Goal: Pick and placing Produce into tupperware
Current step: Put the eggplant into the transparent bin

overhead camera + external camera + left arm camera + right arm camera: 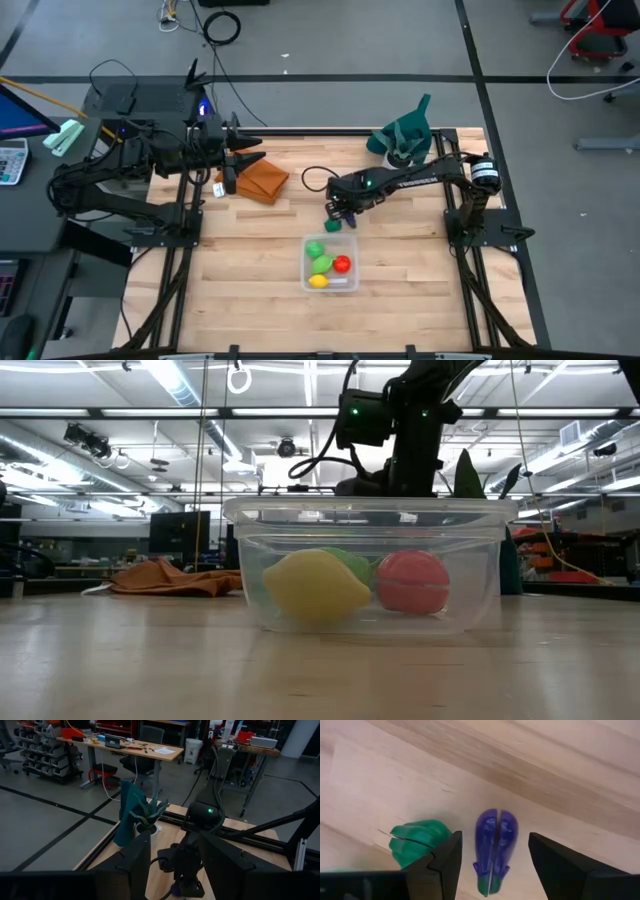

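Note:
My right gripper [495, 840] is open and points down at the table just beyond the tub's far rim [341, 213]. Its fingers stand on either side of the purple toy eggplant [495, 847], which lies flat on the wood, and touch nothing. The dark green piece [419, 841] lies beside it, outside one finger [332, 226]. The clear tub [330, 283] [370, 520] stands on the table and holds the yellow piece [315, 588], the red piece [412, 582] and two light green pieces [318, 256]. My left gripper [250, 150] waits open over the table's far left part.
An orange-brown cloth [262, 182] lies at the far left, near my left gripper. A dark green cloth with a potted plant [403, 140] sits at the far right corner. A dark cable loop [315, 180] trails off my right arm. Bare wood lies to the left and right of the tub.

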`<action>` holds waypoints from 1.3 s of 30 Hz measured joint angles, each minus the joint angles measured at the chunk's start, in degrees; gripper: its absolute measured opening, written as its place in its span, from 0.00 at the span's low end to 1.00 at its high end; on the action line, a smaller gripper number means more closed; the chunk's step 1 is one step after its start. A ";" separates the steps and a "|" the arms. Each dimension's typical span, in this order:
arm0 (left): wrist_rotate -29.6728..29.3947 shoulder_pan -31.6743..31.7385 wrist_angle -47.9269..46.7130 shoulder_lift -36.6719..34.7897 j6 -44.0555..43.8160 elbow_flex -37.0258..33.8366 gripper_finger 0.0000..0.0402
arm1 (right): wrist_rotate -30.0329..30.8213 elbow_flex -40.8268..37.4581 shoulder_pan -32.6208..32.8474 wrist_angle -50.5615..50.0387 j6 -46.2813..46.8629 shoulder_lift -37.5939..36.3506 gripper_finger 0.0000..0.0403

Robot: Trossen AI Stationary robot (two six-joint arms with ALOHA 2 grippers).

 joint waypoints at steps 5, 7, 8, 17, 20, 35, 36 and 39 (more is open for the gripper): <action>0.00 0.00 0.00 0.00 0.10 0.00 0.44 | -1.03 -2.28 0.00 2.42 0.72 0.00 0.48; 0.00 -0.01 0.00 0.00 0.09 0.00 0.43 | -0.94 -2.87 0.00 2.34 0.79 0.00 0.48; 0.00 -0.01 0.00 0.00 0.09 0.00 0.43 | -0.93 -3.06 0.00 2.41 0.79 0.00 0.48; 0.00 0.01 0.00 0.00 0.09 0.00 0.43 | -1.67 -6.22 0.00 6.82 2.16 0.00 0.48; 0.00 0.01 0.00 0.00 0.09 0.00 0.43 | -1.73 -6.67 0.00 7.06 2.18 0.00 0.47; 0.00 -0.01 0.02 0.00 0.09 0.00 0.43 | -1.90 -6.70 0.00 7.96 1.29 0.00 0.34; 0.00 0.01 0.02 0.00 0.09 0.00 0.43 | -1.90 -6.70 0.00 7.96 0.94 0.00 0.34; 0.00 0.00 0.02 0.00 0.08 0.00 0.43 | -1.93 -6.70 0.00 7.96 0.54 0.00 0.32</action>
